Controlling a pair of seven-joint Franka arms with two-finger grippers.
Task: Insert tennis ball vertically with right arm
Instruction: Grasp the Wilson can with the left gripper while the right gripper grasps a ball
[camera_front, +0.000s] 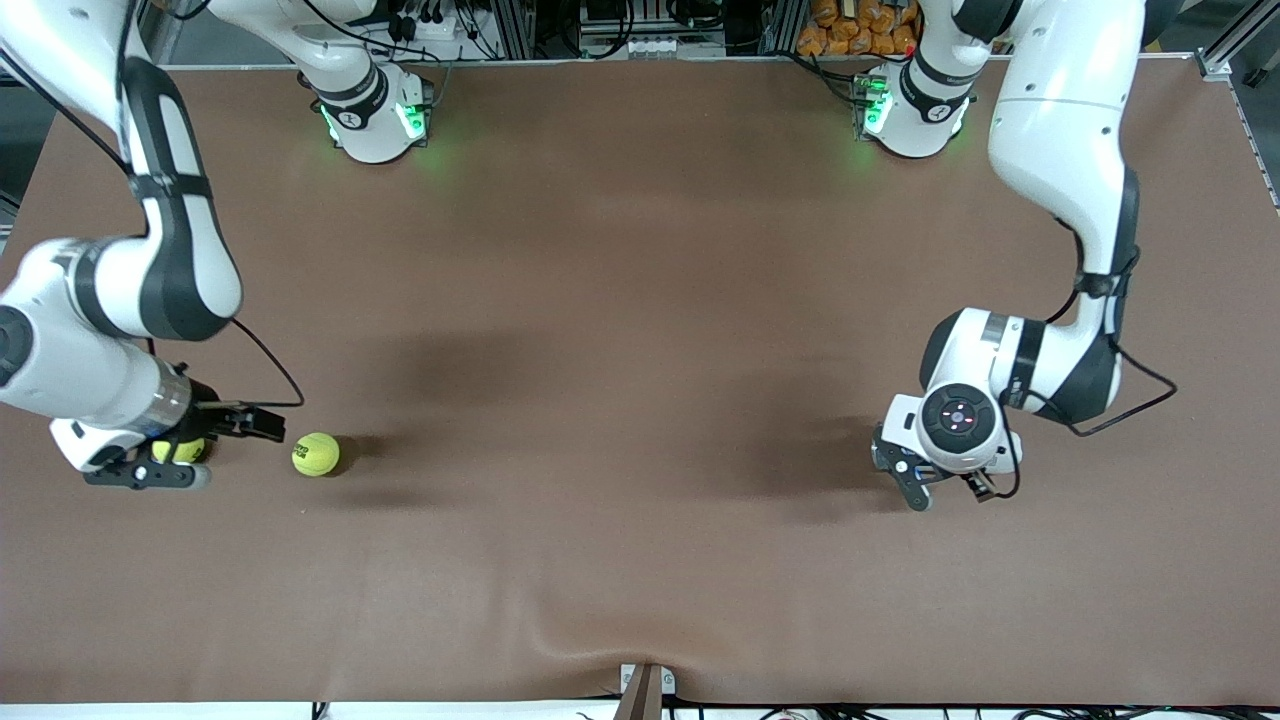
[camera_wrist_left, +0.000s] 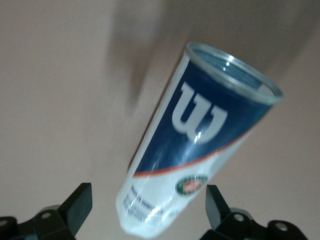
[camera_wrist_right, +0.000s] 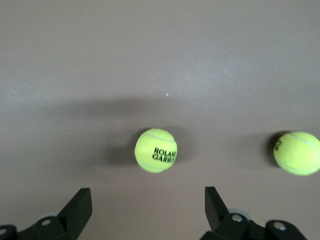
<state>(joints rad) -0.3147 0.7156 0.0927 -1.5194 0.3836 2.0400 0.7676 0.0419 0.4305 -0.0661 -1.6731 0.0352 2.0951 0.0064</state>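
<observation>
My right gripper (camera_front: 165, 462) is open and hangs high over the mat by a yellow-green tennis ball (camera_front: 180, 450) near the right arm's end of the table. In the right wrist view the gripper (camera_wrist_right: 148, 197) is spread wide, and this ball (camera_wrist_right: 156, 150), printed ROLAND GARROS, lies on the mat a little ahead of the fingertips. A second tennis ball (camera_front: 316, 454) lies beside it, toward the right arm's end of the table, and shows in the right wrist view (camera_wrist_right: 296, 153). My left gripper (camera_front: 945, 488) is open above the base of a clear blue tennis ball can (camera_wrist_left: 200, 130) with an open top, without touching it. The left hand hides the can in the front view.
The brown mat (camera_front: 640, 330) covers the whole table. A small bracket (camera_front: 645, 690) sits at the table edge nearest the front camera. The two arm bases (camera_front: 375, 115) stand along the edge farthest from that camera.
</observation>
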